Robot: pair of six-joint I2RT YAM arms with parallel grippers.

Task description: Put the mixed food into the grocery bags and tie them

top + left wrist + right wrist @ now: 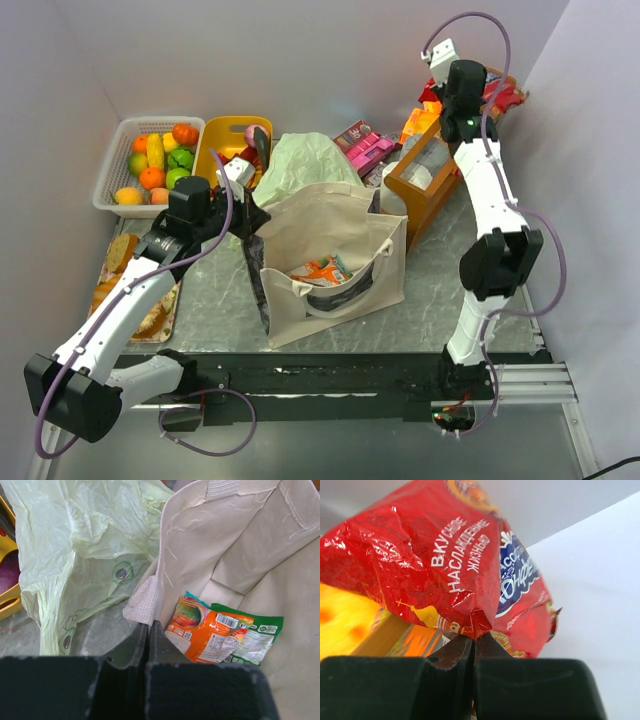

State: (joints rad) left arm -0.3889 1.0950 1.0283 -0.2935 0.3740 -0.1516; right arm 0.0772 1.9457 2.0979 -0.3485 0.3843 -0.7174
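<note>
The left gripper (148, 627) is clenching the canvas tote (240, 555) by its rim. The tote is gaping open beyond the jaws, with an orange packet (210, 635) lying inside and the green bag (85, 540) crowding in on their left. The right gripper (474, 641) is pinching the lower edge of a red packet (445, 565); its top is running out of view.

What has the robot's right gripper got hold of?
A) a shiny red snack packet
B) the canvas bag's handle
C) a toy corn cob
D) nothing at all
A: the right gripper is pinched shut on the crinkled lower edge of the red snack packet.
</note>
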